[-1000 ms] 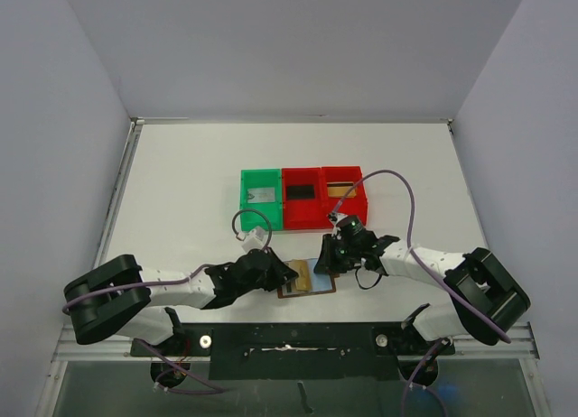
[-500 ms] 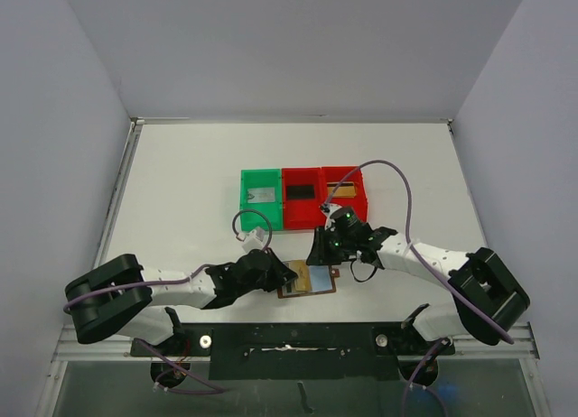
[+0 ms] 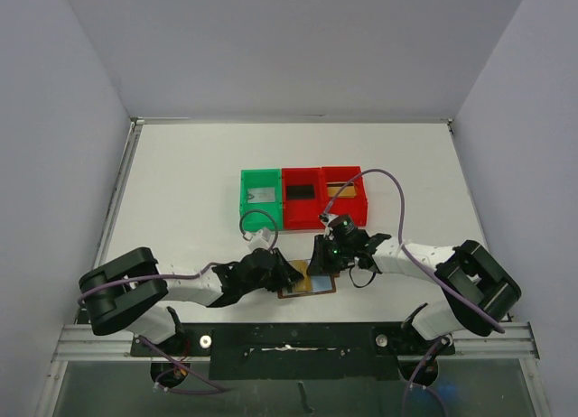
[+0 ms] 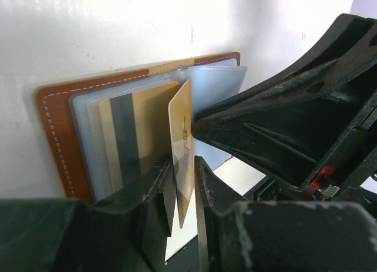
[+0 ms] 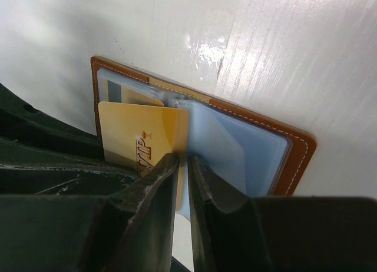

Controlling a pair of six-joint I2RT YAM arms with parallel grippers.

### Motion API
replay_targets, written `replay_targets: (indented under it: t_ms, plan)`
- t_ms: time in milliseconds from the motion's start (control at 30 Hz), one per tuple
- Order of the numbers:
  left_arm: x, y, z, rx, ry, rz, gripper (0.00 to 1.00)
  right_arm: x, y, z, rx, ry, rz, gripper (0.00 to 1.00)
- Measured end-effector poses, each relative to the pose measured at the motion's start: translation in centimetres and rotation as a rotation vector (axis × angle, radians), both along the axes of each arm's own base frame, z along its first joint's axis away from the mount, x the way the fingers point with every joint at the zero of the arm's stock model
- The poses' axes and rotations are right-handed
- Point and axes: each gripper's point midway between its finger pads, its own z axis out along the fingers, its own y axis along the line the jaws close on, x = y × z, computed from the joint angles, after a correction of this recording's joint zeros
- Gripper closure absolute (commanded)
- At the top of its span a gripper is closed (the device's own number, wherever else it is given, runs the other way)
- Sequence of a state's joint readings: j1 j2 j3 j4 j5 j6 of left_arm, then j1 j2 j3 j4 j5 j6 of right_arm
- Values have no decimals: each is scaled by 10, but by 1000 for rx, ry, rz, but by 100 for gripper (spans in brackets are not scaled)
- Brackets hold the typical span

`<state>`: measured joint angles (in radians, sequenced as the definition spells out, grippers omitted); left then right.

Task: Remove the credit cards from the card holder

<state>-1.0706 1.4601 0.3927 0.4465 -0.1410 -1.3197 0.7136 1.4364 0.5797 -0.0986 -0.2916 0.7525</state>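
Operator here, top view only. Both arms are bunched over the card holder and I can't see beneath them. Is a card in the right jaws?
Observer: Yes. The right wrist view shows a gold card with its edge in the narrow gap of the right gripper jaws.
Operator: Is it lying flat?
Observer: No. The left wrist view shows it standing on edge above the open card holder, between the left gripper jaws.
Operator: Any other card?
Observer: A second card, gold with a dark stripe, lies in a clear sleeve.
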Motion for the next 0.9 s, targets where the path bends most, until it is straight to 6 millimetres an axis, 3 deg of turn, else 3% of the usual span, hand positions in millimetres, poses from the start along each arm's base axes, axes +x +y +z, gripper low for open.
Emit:
replay_targets:
  t_ms: [400, 600, 900]
  plan:
    - [-1, -6, -3, -10, 13, -14, 100, 1, 0, -1, 1, 0, -14, 84]
    - [2, 1, 11, -9, -9, 11, 100, 3, -5, 0, -22, -14, -26, 84]
    - [7, 17, 38, -4, -67, 49, 100, 9, -27, 7, -115, -66, -49, 80]
